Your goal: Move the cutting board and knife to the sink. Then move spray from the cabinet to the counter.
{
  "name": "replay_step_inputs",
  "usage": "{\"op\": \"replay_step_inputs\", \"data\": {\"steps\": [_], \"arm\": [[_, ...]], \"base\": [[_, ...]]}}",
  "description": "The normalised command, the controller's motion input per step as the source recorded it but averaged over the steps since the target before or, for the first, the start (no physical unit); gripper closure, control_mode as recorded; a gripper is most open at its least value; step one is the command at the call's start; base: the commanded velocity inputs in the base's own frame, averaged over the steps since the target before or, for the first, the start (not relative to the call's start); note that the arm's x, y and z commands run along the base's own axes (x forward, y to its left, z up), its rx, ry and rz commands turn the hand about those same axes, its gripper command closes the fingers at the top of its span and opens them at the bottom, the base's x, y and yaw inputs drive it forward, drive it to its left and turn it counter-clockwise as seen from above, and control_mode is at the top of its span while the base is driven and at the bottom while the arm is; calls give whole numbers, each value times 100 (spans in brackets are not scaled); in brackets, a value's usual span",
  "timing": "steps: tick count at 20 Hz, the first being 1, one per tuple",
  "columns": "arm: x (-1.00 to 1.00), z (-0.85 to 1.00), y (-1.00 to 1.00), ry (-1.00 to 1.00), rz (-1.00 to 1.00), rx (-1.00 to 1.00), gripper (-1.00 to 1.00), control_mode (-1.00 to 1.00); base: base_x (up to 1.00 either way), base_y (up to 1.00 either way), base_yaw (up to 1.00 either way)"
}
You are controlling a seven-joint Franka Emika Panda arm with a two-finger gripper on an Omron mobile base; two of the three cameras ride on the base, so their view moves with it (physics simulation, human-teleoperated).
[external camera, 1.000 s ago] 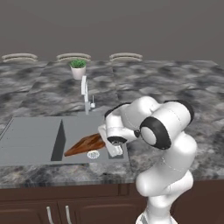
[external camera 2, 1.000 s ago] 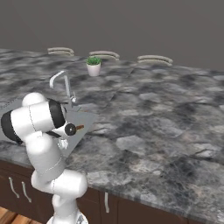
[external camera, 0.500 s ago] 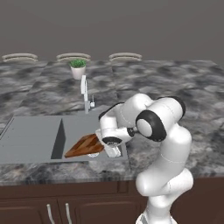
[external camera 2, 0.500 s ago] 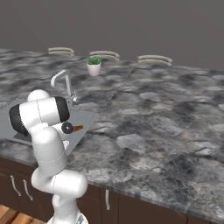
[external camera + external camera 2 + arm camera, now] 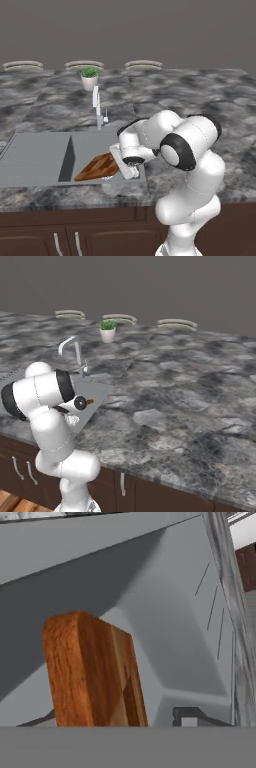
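Across grey marbled counter (image 5: 200, 95), potted plant (image 5: 89, 78) behind sink (image 5: 40, 157), cutting board (image 5: 97, 167) tilted inside, claw (image 5: 131, 172) state unclear

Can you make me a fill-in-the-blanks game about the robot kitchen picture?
1. The cutting board lies inside the ____.
2. The little plant stands in a pot whose color is ____.
3. The tall faucet stands ____ the sink, on the far side from the robot.

Missing words: sink; white; behind
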Motion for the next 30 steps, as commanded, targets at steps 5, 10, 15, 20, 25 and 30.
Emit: {"op": "replay_step_inputs", "data": {"steps": [5,10,15,20,25,30], "arm": [[-50,99,-28,3,0,0,-100,-100],[-100,83,-65,3,0,0,-100,-100],[-100,5,-93,11,3,-9,-100,-100],[-100,49,-60,20,3,-5,-100,-100],[-93,77,8,21,-2,-11,-100,-100],[-22,77,39,-13,18,-28,-100,-100]], "base": [[0,0,0],[0,0,0],[0,0,0],[0,0,0],[0,0,0],[0,0,0]]}}
